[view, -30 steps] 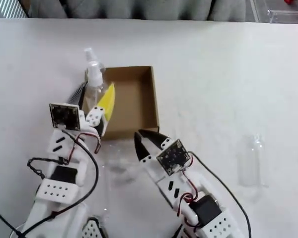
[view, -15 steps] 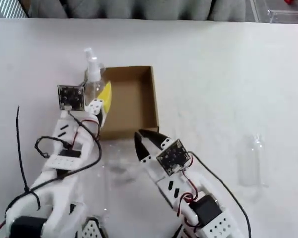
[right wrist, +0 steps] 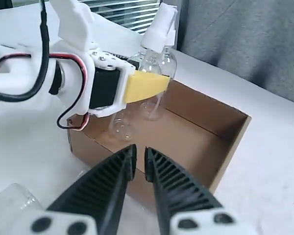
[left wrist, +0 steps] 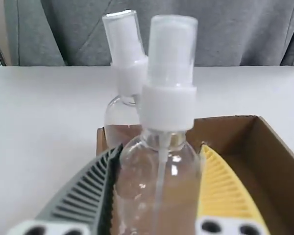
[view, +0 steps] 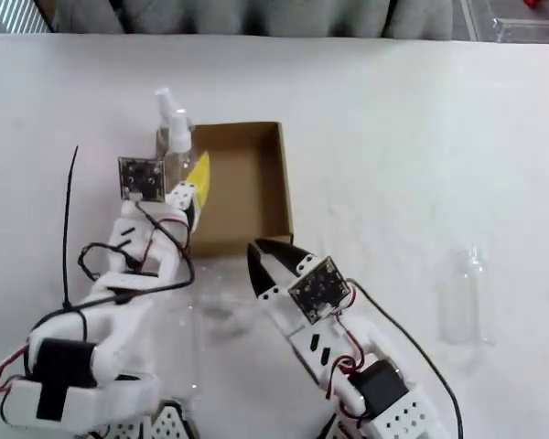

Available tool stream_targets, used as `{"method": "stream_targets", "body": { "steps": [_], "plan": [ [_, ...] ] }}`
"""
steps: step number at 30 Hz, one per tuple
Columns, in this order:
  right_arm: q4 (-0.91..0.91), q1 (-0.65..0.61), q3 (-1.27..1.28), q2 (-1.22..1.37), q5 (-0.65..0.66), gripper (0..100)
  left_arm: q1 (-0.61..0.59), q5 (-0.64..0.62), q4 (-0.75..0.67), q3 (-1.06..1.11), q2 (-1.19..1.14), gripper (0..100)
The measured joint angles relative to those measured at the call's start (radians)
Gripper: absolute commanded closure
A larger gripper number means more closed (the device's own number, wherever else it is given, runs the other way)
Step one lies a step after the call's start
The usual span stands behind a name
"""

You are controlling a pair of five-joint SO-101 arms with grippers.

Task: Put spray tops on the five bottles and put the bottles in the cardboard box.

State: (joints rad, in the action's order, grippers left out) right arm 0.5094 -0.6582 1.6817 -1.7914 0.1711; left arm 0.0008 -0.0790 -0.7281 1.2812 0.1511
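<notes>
**Left arm.** The left end effector (left wrist: pixel 159 152) is clamped on a clear bottle (left wrist: pixel 157 186). The grey finger (left wrist: pixel 83 196) and the yellow finger (left wrist: pixel 220 191) press on opposite sides of the body. A white spray top (left wrist: pixel 169 73) is fitted on this bottle. The bottle is upright over the left part of the cardboard box (view: pixel 284 183), with its base down inside the walls.

**Box contents.** A second bottle (left wrist: pixel 118 110), also with a spray top, stands in the far left corner of the box, just behind the held one.

**Right arm.** The right end effector (right wrist: pixel 139 159) sits just beside the near wall of the box. Its black fingers are nearly together, with a narrow slit between them, and they hold nothing.

**Table.** Another clear bottle (view: pixel 462 294) lies on the table (view: pixel 393 137), well to the right of the box.
</notes>
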Motion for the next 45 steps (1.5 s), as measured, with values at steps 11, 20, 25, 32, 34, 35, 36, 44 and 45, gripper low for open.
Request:
{"method": "stream_targets", "body": {
  "steps": [11, 20, 25, 32, 34, 35, 36, 44, 45],
  "plan": [
    [0.0, 0.0, 0.0, 0.0, 0.0, 98.4, 0.0, 0.0, -0.249, 0.0, -0.196, 94],
    [0.0, 0.0, 0.0, 0.0, 0.0, 98.4, -0.018, -0.005, -0.287, -0.097, -0.315, 93],
    [0.0, 0.0, 0.0, 0.0, 0.0, 98.4, -0.02, -0.006, -0.29, -0.1, -0.318, 93],
    [0.0, 0.0, 0.0, 0.0, 0.0, 98.4, -0.021, -0.006, -0.292, -0.1, -0.318, 93],
    [0.0, 0.0, 0.0, 0.0, 0.0, 98.4, -0.021, -0.006, -0.292, -0.1, -0.318, 93],
    [0.0, 0.0, 0.0, 0.0, 0.0, 98.4, -0.021, -0.006, -0.292, -0.1, -0.318, 93],
    [0.0, 0.0, 0.0, 0.0, 0.0, 98.4, -0.021, -0.003, -0.292, -0.1, -0.318, 93],
    [0.0, 0.0, 0.0, 0.0, 0.0, 98.4, -0.021, -0.002, -0.292, -0.098, -0.318, 83],
    [0.0, 0.0, 0.0, 0.0, 0.0, 98.4, -0.021, -0.002, -0.292, -0.098, -0.318, 83]
  ]
}}
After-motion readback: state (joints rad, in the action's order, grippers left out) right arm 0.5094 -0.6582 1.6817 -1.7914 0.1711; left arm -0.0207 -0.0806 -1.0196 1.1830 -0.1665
